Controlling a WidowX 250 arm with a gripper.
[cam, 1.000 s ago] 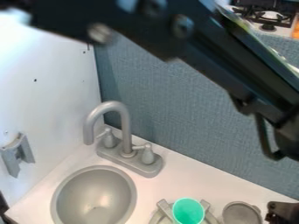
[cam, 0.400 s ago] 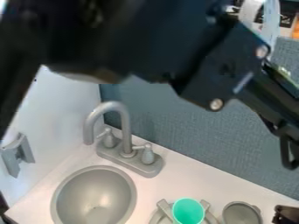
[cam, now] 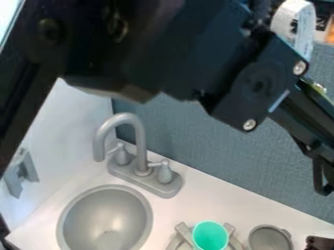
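A dark part of the gripper [cam: 320, 243] shows at the bottom right corner, cut off by the view's edge; whatever it may hold is hidden. Just left of it is a round grey pan-like dish [cam: 269, 239]. A green cup [cam: 210, 236] stands farther left, on a grey rack-like piece [cam: 184, 232]. Between the gripper and the dish a strip of white counter can be seen.
The arm's dark links cross the upper view. A grey sink [cam: 104, 219] lies at lower left, with a grey faucet [cam: 138, 146] behind it. A white wall [cam: 75, 127] and a blue-grey wall [cam: 215, 141] meet behind the counter.
The arm's large links have come into the upper left and centre, covering more of the walls. The gripper part at the lower right has shifted slightly right and down. Cup and dish have not moved.
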